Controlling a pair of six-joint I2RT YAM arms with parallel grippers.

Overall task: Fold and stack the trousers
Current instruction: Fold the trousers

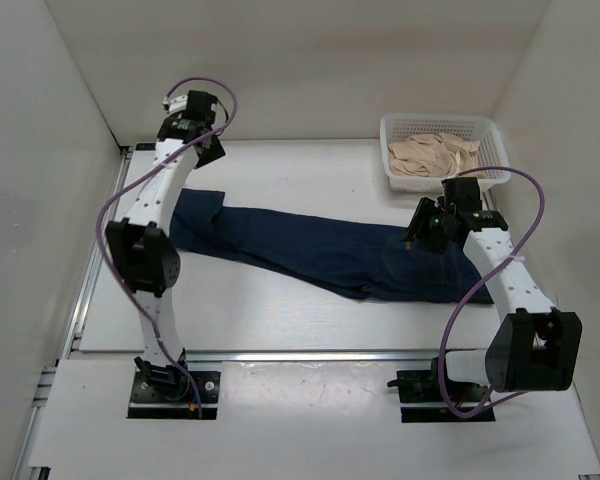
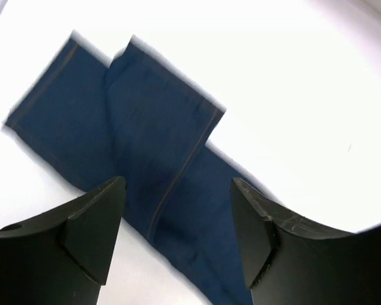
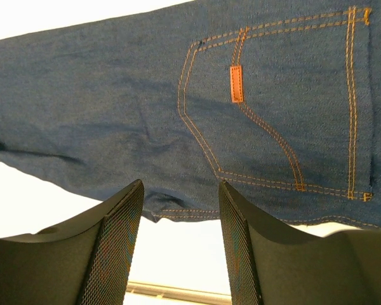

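At the left edge of the bench (image 1: 280,170), a bare strip of white surface lies between the side rail (image 1: 92,270) and the leg ends of the trousers (image 1: 320,250). The left gripper (image 2: 176,190) hangs above those leg ends toward the far-left corner, its jaws spread wide with nothing between them. Its wrist view is somewhat blurred, but it shows the two hems (image 2: 82,82) side by side, one leg partly overlapping the other, with white surface around their outer edges. From there the dark blue trousers run flat in a long diagonal band across the middle of the bench, sloping toward the near-right. Open surface lies on the far side up to the back wall, and a narrower bare band lies between the cloth's near edge and the near rail (image 1: 310,355). The right gripper (image 3: 179,190) hovers over the waist end near the right edge, its jaws parted and holding nothing. Below it are a back pocket (image 3: 286,114) with orange stitching and a small orange tab (image 3: 237,84). A white basket (image 1: 400,125) holding beige cloth (image 1: 435,155) sits in the far-right corner, close beyond the right arm and apart from the trousers.
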